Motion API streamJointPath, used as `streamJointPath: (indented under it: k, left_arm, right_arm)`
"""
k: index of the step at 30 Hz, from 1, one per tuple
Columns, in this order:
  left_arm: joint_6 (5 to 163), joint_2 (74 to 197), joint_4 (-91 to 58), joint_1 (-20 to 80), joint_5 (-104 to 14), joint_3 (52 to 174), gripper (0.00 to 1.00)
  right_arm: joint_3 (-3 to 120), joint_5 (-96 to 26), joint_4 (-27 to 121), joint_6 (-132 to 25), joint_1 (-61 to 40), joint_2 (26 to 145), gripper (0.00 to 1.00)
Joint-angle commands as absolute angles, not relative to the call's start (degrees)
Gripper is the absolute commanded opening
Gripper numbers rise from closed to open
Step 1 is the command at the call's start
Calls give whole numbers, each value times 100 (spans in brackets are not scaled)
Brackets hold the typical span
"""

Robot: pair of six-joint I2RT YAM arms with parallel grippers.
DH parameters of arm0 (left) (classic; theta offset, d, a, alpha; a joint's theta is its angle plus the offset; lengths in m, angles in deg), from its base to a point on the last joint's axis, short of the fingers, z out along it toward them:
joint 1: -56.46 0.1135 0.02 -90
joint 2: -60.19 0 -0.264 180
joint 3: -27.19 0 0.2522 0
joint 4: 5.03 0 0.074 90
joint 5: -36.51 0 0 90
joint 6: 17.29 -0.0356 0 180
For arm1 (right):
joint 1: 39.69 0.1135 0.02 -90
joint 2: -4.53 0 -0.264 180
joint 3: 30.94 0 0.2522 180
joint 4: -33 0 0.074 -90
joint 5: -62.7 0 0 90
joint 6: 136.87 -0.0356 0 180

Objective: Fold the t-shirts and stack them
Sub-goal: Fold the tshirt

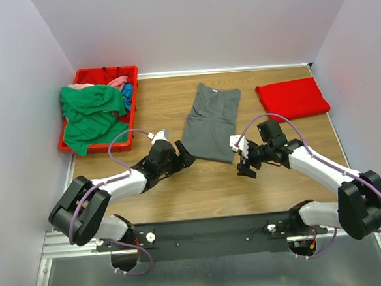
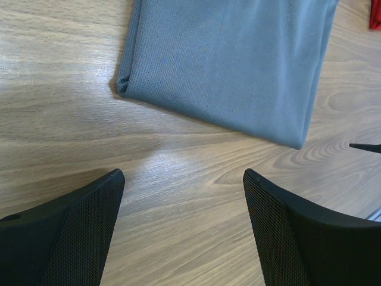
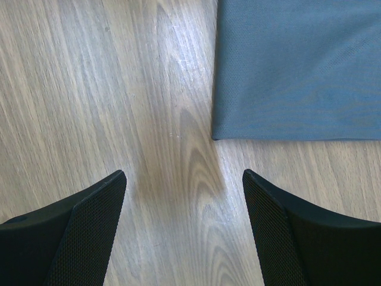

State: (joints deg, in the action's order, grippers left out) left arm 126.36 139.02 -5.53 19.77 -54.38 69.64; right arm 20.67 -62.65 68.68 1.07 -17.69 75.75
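The dark grey t-shirt (image 1: 210,122) is lying flat in the middle of the wooden table (image 1: 181,196), folded lengthwise into a long, slightly tilted strip with its collar pointing toward the far wall. The left gripper (image 2: 183,174) is hovering just off the strip's near left corner, its two fingers standing wide apart and holding nothing. The right gripper (image 3: 183,174) is hovering near the near right corner in the same way, jaws spread and empty. Neither is touching the cloth; both wrist views are showing bare wood between the black fingertips and the shirt's hem.

At the far right, a bright red t-shirt (image 1: 292,98) is resting as a neat folded rectangle, well apart from the grey one. At the far left, a red plastic bin (image 1: 106,71) is holding the rest of the pile: a green t-shirt (image 1: 93,114) is spilling over its near rim, while pink (image 1: 117,82) and blue (image 1: 128,93) cloth are showing behind it.
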Motion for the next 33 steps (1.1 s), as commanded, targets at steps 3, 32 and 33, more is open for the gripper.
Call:
streamJointPath:
  k: [3,32,33]
  left_arm:
    - [12632,14017,-394,2051,-5543,7092,88]
    - [13036,15643,-543,2482,-5498,8024,74]
    - [13036,15660,-560,2482,-5499,8007,74]
  right_arm:
    - [1983,-6404,6768,200,-1798,7625,85]
    - [2316,-6089,6725,595,-1650,7932,85]
    - [2360,-6000,6672,595,-1597,8028,85]
